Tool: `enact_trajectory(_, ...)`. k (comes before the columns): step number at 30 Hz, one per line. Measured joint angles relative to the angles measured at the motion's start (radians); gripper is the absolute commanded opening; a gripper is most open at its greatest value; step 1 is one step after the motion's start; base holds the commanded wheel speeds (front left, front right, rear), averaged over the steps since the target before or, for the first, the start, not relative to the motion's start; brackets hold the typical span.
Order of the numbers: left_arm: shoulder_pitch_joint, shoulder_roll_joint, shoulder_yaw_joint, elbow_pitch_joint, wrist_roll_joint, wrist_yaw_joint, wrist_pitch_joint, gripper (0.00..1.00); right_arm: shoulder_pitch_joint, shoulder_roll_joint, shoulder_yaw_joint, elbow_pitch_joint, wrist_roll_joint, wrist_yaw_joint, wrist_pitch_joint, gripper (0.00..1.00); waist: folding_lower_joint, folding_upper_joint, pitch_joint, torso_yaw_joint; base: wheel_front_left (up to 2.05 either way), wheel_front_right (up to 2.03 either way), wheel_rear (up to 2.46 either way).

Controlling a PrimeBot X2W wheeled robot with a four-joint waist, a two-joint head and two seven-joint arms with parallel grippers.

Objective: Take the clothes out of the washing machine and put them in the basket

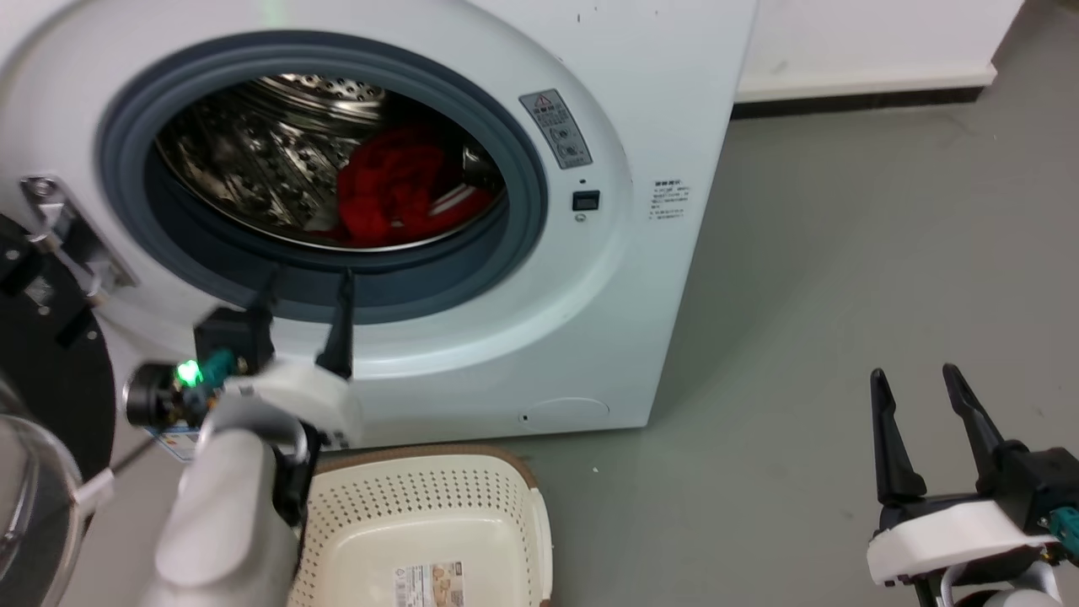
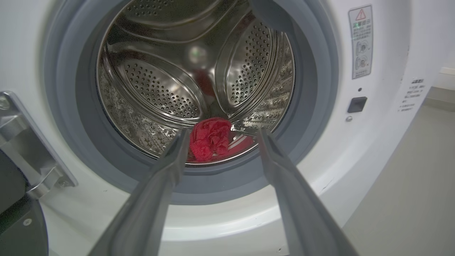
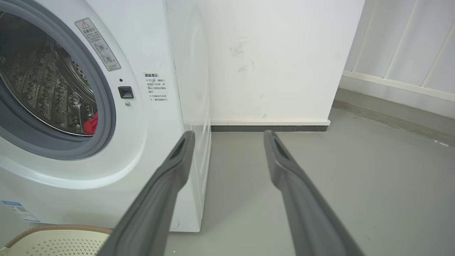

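Pale forearm first, low at the washing machine's foot: it belongs to the left arm, and the left gripper at its end points up at the machine's round mouth. Its two dark fingers stand spread with a wide gap between them and hold nothing. The tips sit just in front of the lower arc of the grey rubber ring, not yet inside the drum.

Straight ahead along those fingers, past the ring and a little deeper, lie the clothes. They are a bunched red heap on the drum's floor, toward the machine's right side. A strip of white-and-red trim trails off to the right along the front lip. The heap is crumpled, so I read no firm long axis, only a slight spread across the mouth. The reach looks like a plain push forward into the machine.

Right of the machine and well apart from it, the right gripper hovers over bare floor, also spread and holding nothing. The left arm is clearly the nearer one.

Below the machine's mouth, right at its front, sits the basket. The part of its bottom that shows carries only a label sticker and no red cloth. The machine's door hangs swung out at the machine's left.
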Motion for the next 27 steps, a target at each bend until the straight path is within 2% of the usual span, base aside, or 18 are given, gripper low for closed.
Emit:
enact_trajectory(8,-0.264,0.084,-0.007,0.163,0.002,-0.008,0.066,1.00,-0.070,-0.001,0.023,0.026,0.038,0.000,-0.039,1.00,0.0000,0.0000,0.113,-0.065,0.00,0.00,0.00)
enact_trajectory(16,-0.487,0.192,-0.012,0.328,0.018,-0.012,0.124,1.00,-0.154,-0.001,0.054,0.083,0.084,0.000,-0.087,1.00,0.0001,0.0000,0.248,-0.150,0.00,0.00,0.00)
enact_trajectory(27,-0.734,0.333,-0.030,0.451,0.036,-0.016,0.243,1.00,-0.258,-0.001,0.117,0.128,0.169,0.000,-0.107,1.00,0.0001,0.0000,0.446,-0.273,0.00,0.00,0.00)
